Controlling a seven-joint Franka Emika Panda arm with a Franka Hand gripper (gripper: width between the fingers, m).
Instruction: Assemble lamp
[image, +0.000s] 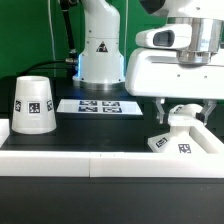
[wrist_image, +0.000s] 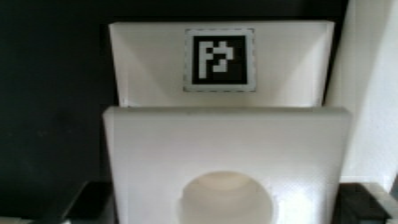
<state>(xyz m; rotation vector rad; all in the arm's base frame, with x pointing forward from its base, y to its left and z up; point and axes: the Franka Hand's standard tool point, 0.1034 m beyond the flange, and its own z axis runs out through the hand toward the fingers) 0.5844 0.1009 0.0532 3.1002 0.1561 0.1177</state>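
Black tabletop (image: 100, 135), white-rimmed: gripper (image: 180, 114) low at the exterior view's right, clamped on something, just above tagged lamp base (image: 170, 144); marker board (image: 95, 104) mid-table; shade (image: 33, 106) standing well apart at the left.

Bright, even light; whites stand out hard against the dark bench (image: 100, 130). Around the end effector (image: 181, 110) pale surfaces glare slightly. The wrist view is soft and blurred throughout.
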